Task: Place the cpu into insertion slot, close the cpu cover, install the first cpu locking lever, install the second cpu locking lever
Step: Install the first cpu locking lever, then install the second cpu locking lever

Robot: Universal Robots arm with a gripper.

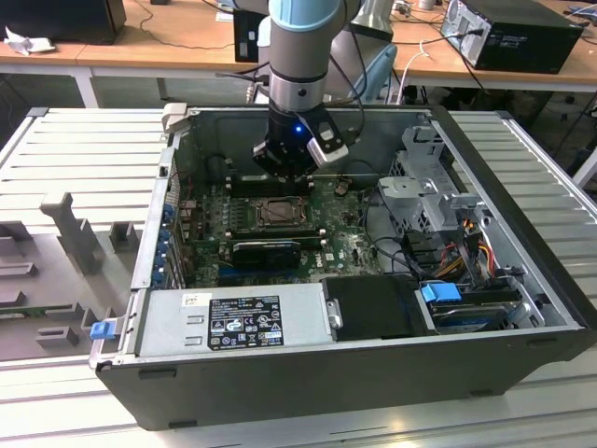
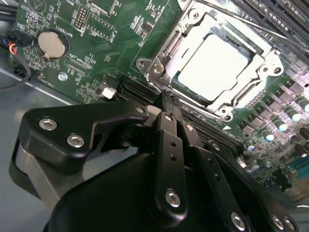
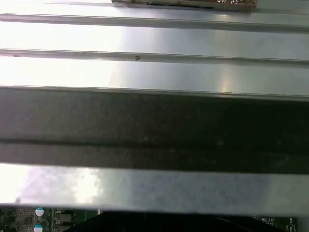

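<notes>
As seated: small flat silvery square cpu in grey-rimmed black insertion slot
Cover: thin grey metal cpu cover down around it
Levers: latching cannot be told
Fingers: black gripper pinched together, grasping nothing

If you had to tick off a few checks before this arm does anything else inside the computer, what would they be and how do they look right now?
1. cpu seated in the insertion slot: ok.
2. cpu cover lowered around the chip: ok, appears flat.
3. Locking levers latched: cannot tell.
4. gripper holding nothing: ok, fingers together, nothing between them.
5. gripper hangs beside the socket, not on it: ok.
6. Cables away from the socket: ok.
</notes>
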